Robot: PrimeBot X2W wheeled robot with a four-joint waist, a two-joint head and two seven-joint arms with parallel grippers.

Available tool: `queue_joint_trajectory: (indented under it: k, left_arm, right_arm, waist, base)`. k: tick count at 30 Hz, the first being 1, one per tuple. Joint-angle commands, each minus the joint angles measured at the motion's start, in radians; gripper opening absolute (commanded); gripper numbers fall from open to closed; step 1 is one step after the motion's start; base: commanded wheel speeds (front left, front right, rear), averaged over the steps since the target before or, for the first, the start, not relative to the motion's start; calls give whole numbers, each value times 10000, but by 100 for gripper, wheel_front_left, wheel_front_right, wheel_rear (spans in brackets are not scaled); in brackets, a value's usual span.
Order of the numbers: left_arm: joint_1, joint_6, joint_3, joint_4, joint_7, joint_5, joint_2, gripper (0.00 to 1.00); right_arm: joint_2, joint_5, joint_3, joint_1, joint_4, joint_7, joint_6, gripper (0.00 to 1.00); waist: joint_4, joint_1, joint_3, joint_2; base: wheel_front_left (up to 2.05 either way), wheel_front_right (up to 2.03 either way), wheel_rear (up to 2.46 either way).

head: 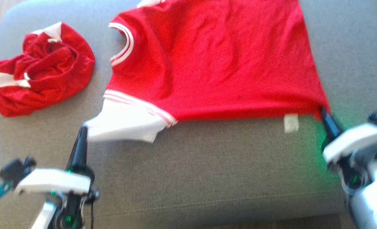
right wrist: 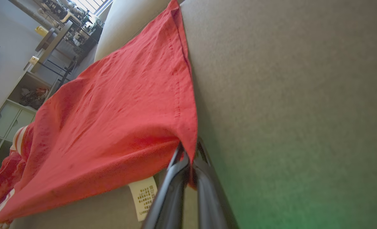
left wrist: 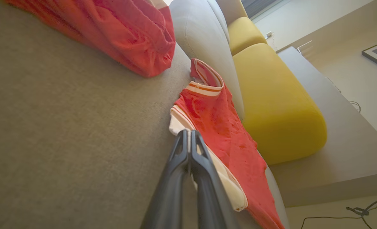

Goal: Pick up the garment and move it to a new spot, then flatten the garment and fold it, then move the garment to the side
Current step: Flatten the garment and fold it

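The garment (head: 214, 60) is held up along its near edge; left fingers (head: 83, 132) pinch its white sleeve (head: 121, 122), right fingers (head: 324, 116) its hem corner (head: 319, 101); folding remains

You lose the far side of the garment (head: 214, 60) past the top edge of the head view, which is blurred throughout. Its hem corner hides the tips of the right gripper (right wrist: 191, 150), and the label (right wrist: 143, 197) carries print too small to read.
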Motion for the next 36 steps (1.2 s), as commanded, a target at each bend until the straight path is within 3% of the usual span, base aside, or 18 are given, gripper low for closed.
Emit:
queue_joint_trajectory:
  k: [1, 3, 10, 17, 22, 25, 36]
  left_arm:
    - [-17, 122, 634, -349, -58, 25, 251, 0]
    - [967, 425, 752, -588, -58, 213, 149, 0]
    - [2647, 1433, 834, -1388, -55, 360, -54, 0]
    - [3483, 2367, 628, -2524, 339, 343, 39, 0]
    - [3889, 2947, 670, -3528, 706, 56, 92, 0]
    - [3578, 3120, 781, -3860, 903, -304, -127, 0]
    - [1216, 2853, 707, -3107, 1404, -635, -685, 0]
  right_arm:
    - [-59, -215, 84, 207, -462, -103, -2, 0]
    - [193, -607, -254, 1329, -1106, 45, -2, 0]
    - [662, -1643, -1933, 2910, -2766, 829, -2, 0]
    - [1566, -2596, -3934, 4190, -4443, 2035, -2, 0]
    - [2106, -2952, -4599, 4510, -5535, 2938, -2, 0]
    - [2299, -3017, -4772, 4342, -5799, 3386, -2, 0]
    - [2421, -2679, -4732, 2695, -4578, 4045, -2, 0]
  waist:
    - [52, 0, -386, -1]
    - [8, 0, -661, -1]
    - [-31, 0, -1000, -1]
    - [166, 0, -1031, -1]
    - [177, 0, -1035, -1]
    - [206, 0, -1051, -1]
    - [277, 0, -656, -1]
  base:
    - [0, 0, 0]
    - [0, 0, 0]
    - [0, 0, 0]
    - [0, 0, 0]
    - [0, 0, 0]
    - [0, 0, 0]
    - [0, 0, 0]
